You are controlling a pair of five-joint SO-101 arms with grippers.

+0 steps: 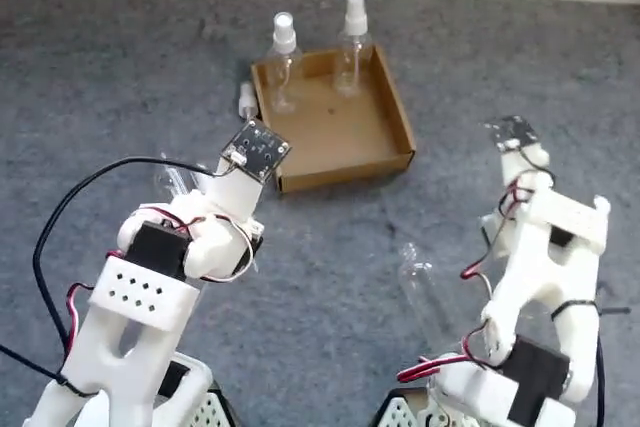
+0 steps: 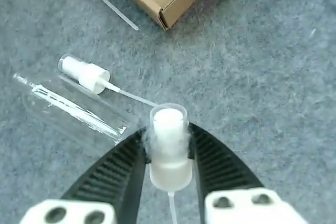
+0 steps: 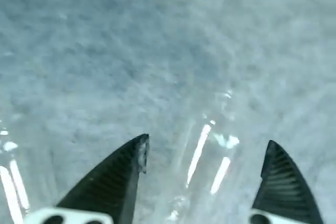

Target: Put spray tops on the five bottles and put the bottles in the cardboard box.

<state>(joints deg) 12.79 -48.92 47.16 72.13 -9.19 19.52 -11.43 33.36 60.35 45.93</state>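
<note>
Gripping spray top in left jaws | bottle between spread right jaws

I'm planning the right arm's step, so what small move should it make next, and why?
Probably lower the right gripper and close its fingers on the clear bottle. The fingers stand open to either side of that bottle, which lies on the table without a top, while the left gripper is shut on a spray top, ready for capping.
</note>
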